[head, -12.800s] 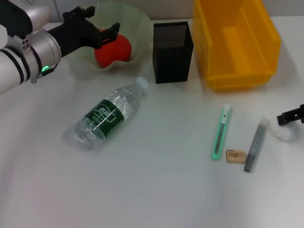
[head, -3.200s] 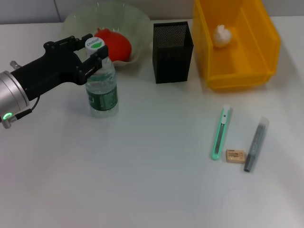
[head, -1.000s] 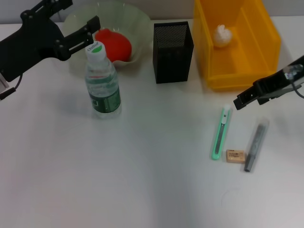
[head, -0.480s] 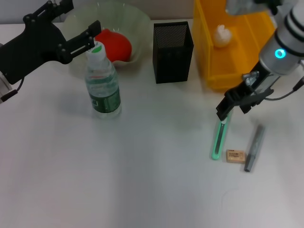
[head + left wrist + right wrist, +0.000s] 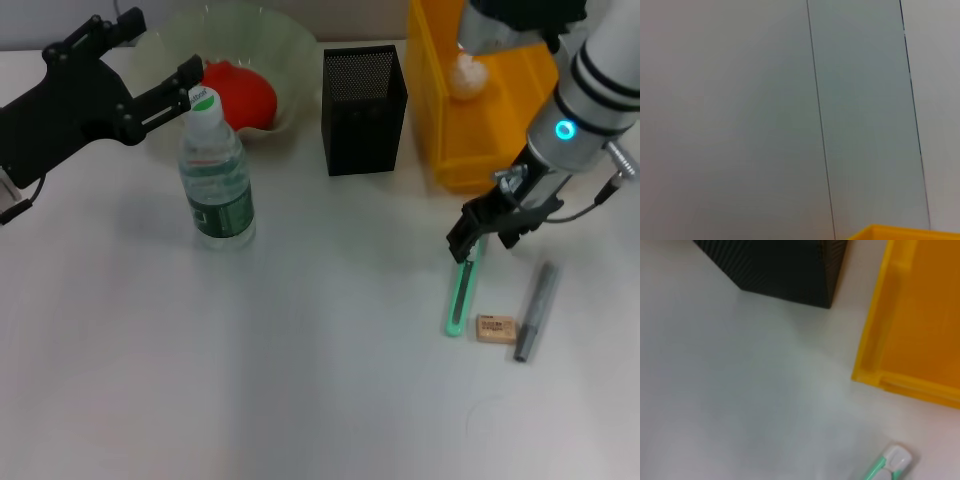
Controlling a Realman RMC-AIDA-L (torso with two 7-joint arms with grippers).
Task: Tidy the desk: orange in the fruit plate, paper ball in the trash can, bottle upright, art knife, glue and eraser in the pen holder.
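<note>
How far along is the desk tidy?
Done: orange in the plate, paper ball in the bin, bottle upright. In hand: right hand over the knife; left hand by the bottle cap. Left: knife, eraser, glue into the holder.

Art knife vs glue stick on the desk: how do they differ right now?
The art knife is green and white; the glue stick is grey. The two are about the same length. The right hand hangs over the knife's far end, while nothing is near the glue stick. Both lie flat on the desk, either side of the eraser, outside the pen holder.
</note>
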